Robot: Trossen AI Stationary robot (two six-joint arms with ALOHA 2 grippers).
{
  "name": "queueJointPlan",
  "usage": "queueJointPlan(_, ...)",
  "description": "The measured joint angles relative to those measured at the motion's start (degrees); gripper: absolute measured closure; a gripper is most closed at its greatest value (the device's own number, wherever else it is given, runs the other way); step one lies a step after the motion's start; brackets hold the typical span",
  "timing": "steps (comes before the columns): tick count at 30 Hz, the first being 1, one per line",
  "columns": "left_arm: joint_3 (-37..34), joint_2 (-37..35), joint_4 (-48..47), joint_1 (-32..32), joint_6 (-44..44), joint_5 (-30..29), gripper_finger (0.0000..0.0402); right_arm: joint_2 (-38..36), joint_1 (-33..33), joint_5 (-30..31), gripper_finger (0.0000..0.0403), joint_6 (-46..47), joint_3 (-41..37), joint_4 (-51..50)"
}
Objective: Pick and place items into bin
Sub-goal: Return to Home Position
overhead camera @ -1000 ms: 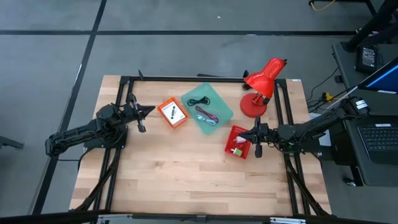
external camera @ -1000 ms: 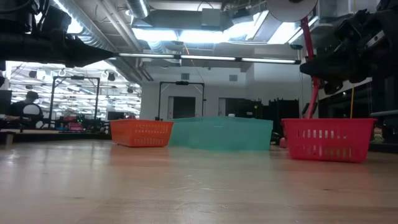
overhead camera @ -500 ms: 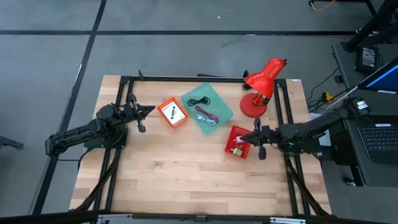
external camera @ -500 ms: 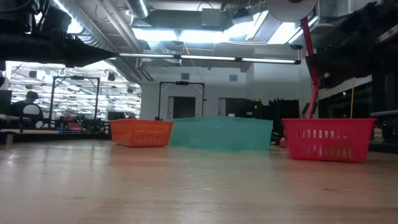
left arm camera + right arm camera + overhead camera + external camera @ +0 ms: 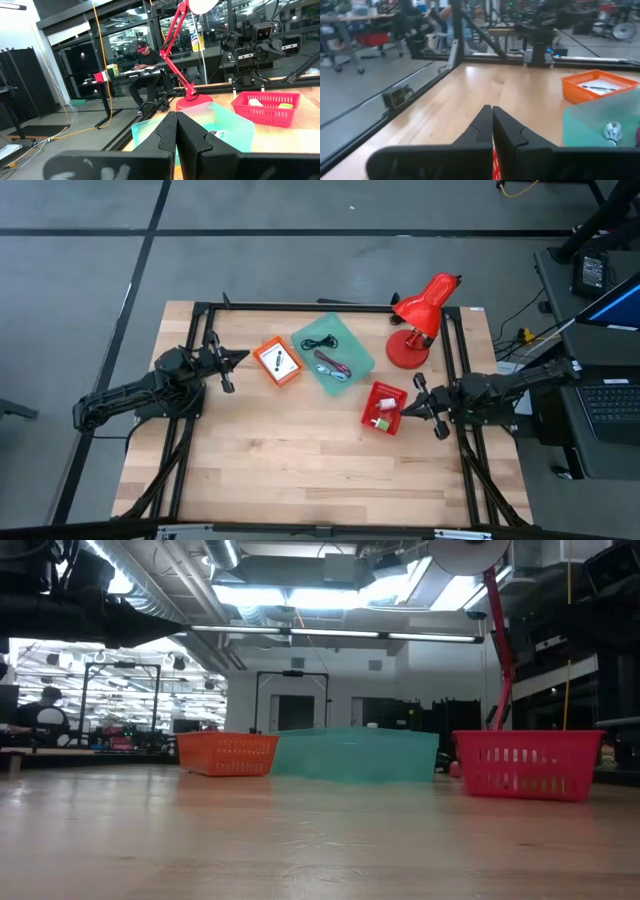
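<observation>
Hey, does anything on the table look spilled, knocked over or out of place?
Nothing stands out. The orange bin, teal bin and red bin sit upright with their contents inside, and the red lamp stands upright. The left gripper and right gripper are shut, holding nothing.

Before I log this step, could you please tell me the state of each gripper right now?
Left gripper: shut, empty, beside the orange bin.
Right gripper: shut, empty, beside the red bin.

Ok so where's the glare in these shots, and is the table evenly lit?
Low view: ceiling lights glare bright above the teal bin, and the red desk lamp's shade washes out white. High view: the wooden table is evenly lit, with only faint shadows.
</observation>
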Motion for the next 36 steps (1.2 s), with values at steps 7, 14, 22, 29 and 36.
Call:
queueJointPlan(7,0.0,0.0,0.0,0.0,0.0,0.0,0.04,-8.0,0.0,-0.8,0.0402,-1.2,0.0,-8.1)
queueJointPlan(14,0.0,0.0,0.0,0.0,0.0,0.0,0.04,-14.0,0.0,-0.7,0.0402,-3.8,0.0,-8.8)
queueJointPlan(22,0.0,0.0,0.0,0.0,0.0,0.0,0.04,-12.9,0.0,-0.7,0.0402,-3.6,0.0,-8.8)
queueJointPlan(29,0.0,0.0,0.0,0.0,0.0,0.0,0.04,-12.9,0.0,-0.7,0.0402,-3.4,0.0,-8.8)
queueJointPlan(36,0.0,0.0,0.0,0.0,0.0,0.0,0.04,-12.9,0.0,-0.7,0.0403,-3.4,0.0,-8.8)
